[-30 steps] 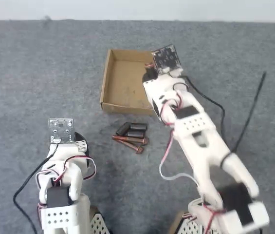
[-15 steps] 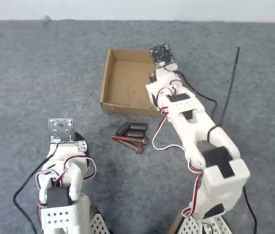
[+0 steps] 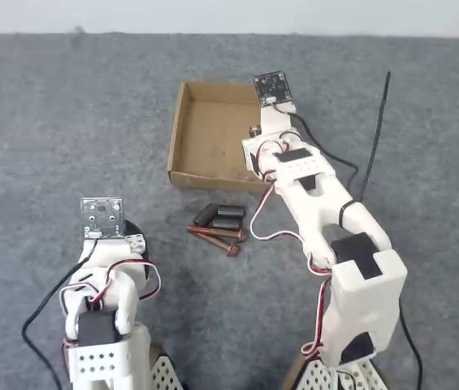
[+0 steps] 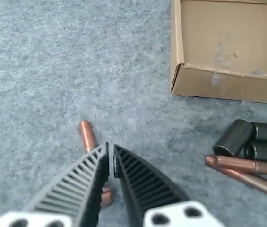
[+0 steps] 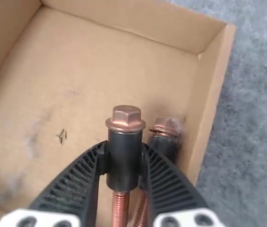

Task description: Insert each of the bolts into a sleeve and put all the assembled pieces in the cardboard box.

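Over the last second the right arm has drawn its elbow in and come down, and its wrist has swung a little further over the shallow brown cardboard box [image 3: 177, 130]. The left arm has not moved.

The right end effector [image 5: 124, 158] is clenched around a black cylindrical sleeve [image 5: 122, 151] with a copper-coloured hex-head bolt [image 5: 125, 119] seated in it. The head sits on top of the sleeve and the threaded shank sticks out beneath. The piece hangs over the box floor, near a corner. Just beside it, between it and the box's side wall, is a second sleeved bolt [image 5: 165, 132], inside the box and close against that wall. Whether the two pieces touch cannot be told.

The left end effector [image 4: 109, 153] sits low over the grey carpeted desk [image 3: 67, 122], its jaws closed to a sliver with nothing between them. A loose copper bolt [image 4: 88, 135] lies on the desk directly under it, its shank reaching out past the fingertips and its head partly hidden by a finger.

Between the box's near wall and the arms lies the unassembled pile: three black sleeves [image 3: 221, 215] huddled together, and two more copper bolts [image 3: 215, 236] lying side by side against them. The pile is near that wall but apart from it. A thin black cable [image 3: 375, 138] arcs off the right arm, on the side away from the box.
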Available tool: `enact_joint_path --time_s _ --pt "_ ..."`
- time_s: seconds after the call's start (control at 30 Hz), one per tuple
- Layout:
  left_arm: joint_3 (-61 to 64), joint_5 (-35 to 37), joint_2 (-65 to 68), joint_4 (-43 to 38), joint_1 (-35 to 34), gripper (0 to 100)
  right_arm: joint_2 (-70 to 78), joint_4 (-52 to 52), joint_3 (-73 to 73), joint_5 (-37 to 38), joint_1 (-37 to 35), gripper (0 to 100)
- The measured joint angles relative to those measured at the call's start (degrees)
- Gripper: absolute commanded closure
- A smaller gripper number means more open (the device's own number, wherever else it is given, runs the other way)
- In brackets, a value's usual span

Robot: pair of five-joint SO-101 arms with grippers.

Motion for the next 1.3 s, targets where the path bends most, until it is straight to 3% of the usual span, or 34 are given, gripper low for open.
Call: enact_joint_path --time_s 0.27,0.63,0.97,1.3 --pt "0.0 0.0 0.0 0.0 0.0 99 0.0 6.3 -4.4 -0.2 0.0 82.7" --pt "0.0 0.0 0.0 0.0 0.0 99 -1.8 9.2 -5.1 -0.2 0.7 98.7" --pt "0.0 0.0 0.0 0.0 0.0 99 -14.9 31.2 -5.1 -0.2 0.6 99.2" --pt "0.0 0.0 0.0 0.0 0.0 99 -21.3 54.8 -5.1 12.9 0.5 99.1"
